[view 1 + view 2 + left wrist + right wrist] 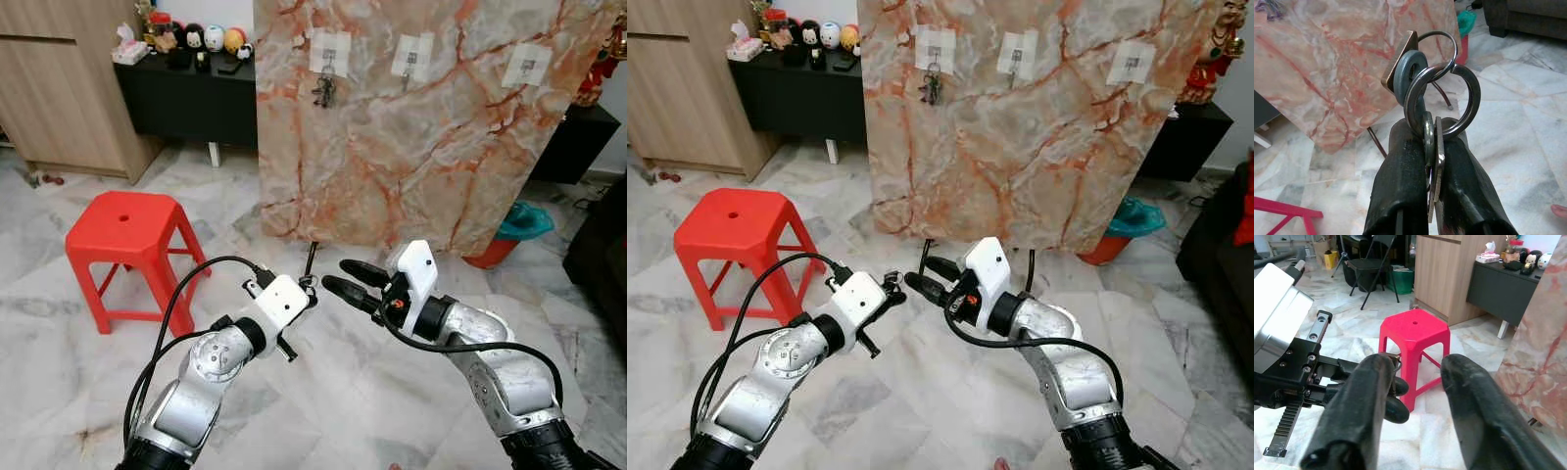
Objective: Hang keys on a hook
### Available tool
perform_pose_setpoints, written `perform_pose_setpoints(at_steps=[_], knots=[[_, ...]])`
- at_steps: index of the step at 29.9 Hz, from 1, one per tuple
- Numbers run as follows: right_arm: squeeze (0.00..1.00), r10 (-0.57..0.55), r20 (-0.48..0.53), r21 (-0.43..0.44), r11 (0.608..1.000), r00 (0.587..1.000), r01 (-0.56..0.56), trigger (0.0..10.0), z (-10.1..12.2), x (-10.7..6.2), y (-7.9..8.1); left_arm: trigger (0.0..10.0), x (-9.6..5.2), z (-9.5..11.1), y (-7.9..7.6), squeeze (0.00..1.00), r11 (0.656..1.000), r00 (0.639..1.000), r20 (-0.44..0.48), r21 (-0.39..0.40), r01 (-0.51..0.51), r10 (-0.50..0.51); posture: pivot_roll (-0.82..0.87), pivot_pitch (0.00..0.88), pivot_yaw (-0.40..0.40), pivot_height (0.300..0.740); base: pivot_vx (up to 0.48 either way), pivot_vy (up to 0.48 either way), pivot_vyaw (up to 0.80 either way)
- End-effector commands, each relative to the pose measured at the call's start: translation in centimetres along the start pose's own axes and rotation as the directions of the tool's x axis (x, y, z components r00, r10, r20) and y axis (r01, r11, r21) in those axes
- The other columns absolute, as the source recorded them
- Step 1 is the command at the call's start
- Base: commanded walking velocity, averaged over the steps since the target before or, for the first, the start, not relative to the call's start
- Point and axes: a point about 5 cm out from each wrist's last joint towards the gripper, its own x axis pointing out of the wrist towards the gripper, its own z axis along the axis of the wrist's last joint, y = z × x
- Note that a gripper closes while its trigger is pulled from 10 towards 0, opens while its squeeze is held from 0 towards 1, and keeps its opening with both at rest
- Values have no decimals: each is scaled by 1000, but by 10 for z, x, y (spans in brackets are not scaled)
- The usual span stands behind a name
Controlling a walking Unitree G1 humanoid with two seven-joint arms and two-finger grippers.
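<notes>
Before the marble board (411, 127), left gripper (306, 286) clamps keys (1436, 93); right gripper (345, 279) spread beside.

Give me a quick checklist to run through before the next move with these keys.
1. Left gripper shut on the keys: ok.
2. Key ring free above the fingers: ok.
3. Right gripper open, beside the keys: ok.
4. Free hook on the marble board: ok, middle hook and right hook are bare; left hook already holds keys.
5. Board within reach: not ok.
6. Red stool off to the left: ok.
</notes>
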Motion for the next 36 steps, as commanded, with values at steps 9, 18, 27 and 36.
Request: perform_pose_setpoints(at_steps=[9, 18, 27, 36], knots=[[263, -225, -22, 22, 974, 974, 226, 10000, -6, -9, -28, 0, 3, -2, -3, 0, 996, 1000, -27, 92, -3, 6, 48, 0, -97, 740, 0, 0, 0], [0, -474, -114, 58, 874, 873, 482, 10000, -27, -25, -55, 0, 3, 2, 7, 0, 994, 994, 3, -4, -108, 108, 45, 0, -97, 740, 0, 0, 0], [0, -284, -35, 199, 938, 958, 285, 10000, -16, -8, -33, 0, 5, 4, 12, 0, 989, 989, -4, 5, -146, 146, 44, 0, -96, 740, 0, 0, 0], [0, -1, 7, 222, 975, 1000, -1, 10000, -13, -11, -6, 0, 7, 9, 14, 0, 986, 986, 7, -5, -168, 168, 41, 0, -100, 740, 0, 0, 0]])
